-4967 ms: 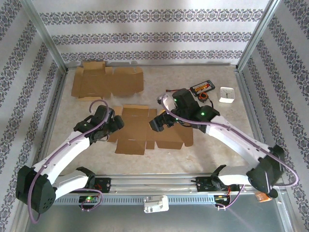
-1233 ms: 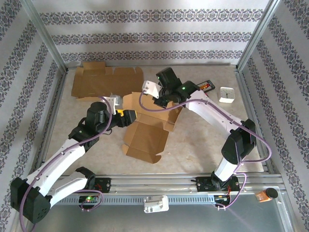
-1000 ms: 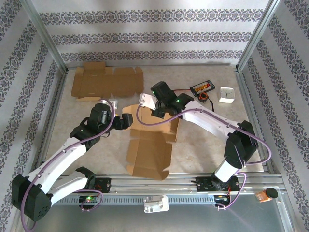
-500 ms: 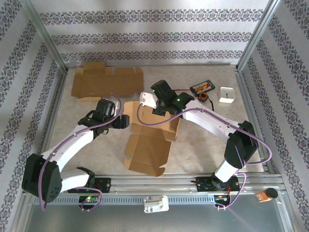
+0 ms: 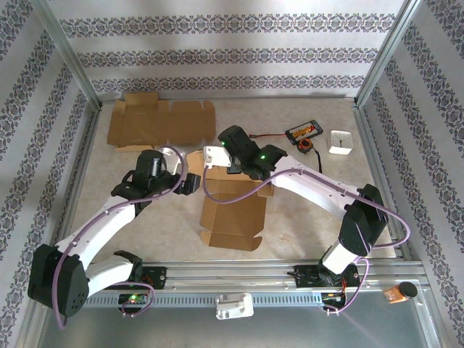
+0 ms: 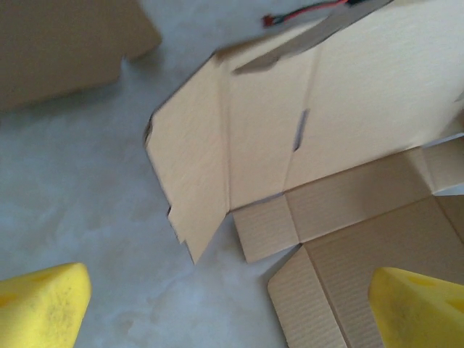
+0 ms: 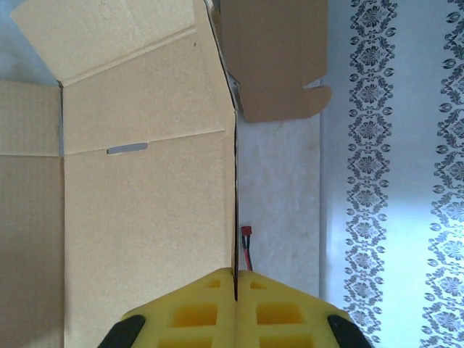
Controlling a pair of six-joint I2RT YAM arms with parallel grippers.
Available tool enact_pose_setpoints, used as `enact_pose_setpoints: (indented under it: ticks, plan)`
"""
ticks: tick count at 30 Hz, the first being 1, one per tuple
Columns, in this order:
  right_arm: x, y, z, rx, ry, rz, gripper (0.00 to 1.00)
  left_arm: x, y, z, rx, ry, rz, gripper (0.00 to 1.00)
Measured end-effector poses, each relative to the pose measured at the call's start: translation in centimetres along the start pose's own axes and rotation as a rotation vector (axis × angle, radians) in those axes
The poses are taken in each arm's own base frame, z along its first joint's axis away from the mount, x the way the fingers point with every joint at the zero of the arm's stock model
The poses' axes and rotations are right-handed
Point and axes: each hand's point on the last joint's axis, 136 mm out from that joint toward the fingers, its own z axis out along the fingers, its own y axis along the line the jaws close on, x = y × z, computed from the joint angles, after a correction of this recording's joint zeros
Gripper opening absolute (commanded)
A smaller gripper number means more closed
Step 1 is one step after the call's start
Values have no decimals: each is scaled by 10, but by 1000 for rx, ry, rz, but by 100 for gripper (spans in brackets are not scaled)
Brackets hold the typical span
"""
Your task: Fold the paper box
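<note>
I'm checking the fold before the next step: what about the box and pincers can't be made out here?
Right wrist view: the right pincer covers the stretch of paper box panel it clamps.
Top view: the right arm hides that grip; the white item is too small to identify.
Left wrist view: slightly blurred; the frame edge cuts off the box's right side.

Paper box (image 5: pixel 232 216) lifted (was flat), left pincer (image 5: pixel 188 183) wider
</note>
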Motion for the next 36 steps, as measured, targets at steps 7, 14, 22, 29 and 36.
enact_pose_setpoints:
  ticks: [7, 14, 22, 29, 36]
  plan:
    - [9, 9, 5, 39, -4, -67, 1, -40, -15, -4, 55, -195, -5, 82]
    - [13, 15, 6, 78, -25, -105, 2, -79, -5, -3, 63, -257, -529, 65]
    - [17, 29, 20, 118, -44, -172, 3, -62, -9, 34, 130, -125, -903, 57]
    - [20, 33, 27, 169, -55, -213, 3, -47, -17, 57, 158, -46, -1018, 45]
    - [17, 28, 27, 201, -66, -224, 3, -43, -14, 69, 154, -44, -1025, 35]
